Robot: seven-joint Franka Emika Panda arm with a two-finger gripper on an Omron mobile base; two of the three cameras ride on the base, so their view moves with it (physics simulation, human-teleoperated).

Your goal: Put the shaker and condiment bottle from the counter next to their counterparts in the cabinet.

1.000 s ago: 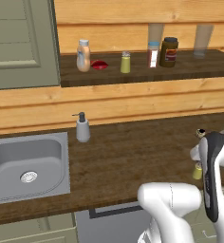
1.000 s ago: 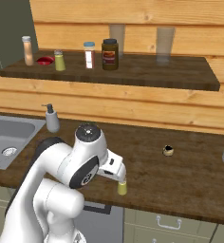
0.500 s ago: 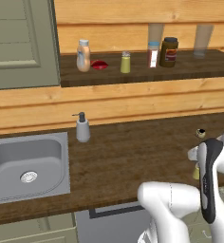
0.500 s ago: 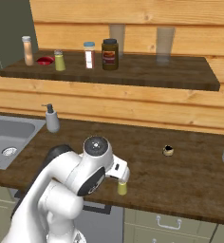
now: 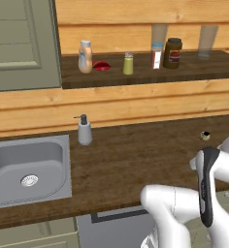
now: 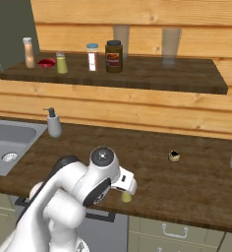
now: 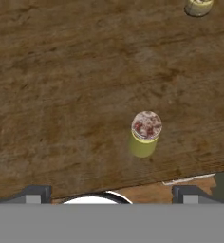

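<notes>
You are hovering the gripper (image 7: 111,194) with its fingers spread wide and empty over the small yellow-green cylindrical shaker with the pale grey cap (image 7: 144,135), which is standing upright near the front edge of the dark brown wood-grain counter (image 7: 61,71), probably lining up a straddling grasp. The shaker is sitting toward one o'clock of the fingertips in the hand view, and the white arm is folding low over the counter's front edge, hand pointing down.

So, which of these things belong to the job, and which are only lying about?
For the job:
- shaker on the counter
- twin shaker, condiment bottle and red item on the cabinet shelf

Lying about:
- pump dispenser, sink
- blue-capped bottle, brown jar
- glass, second glass
- small round item
</notes>
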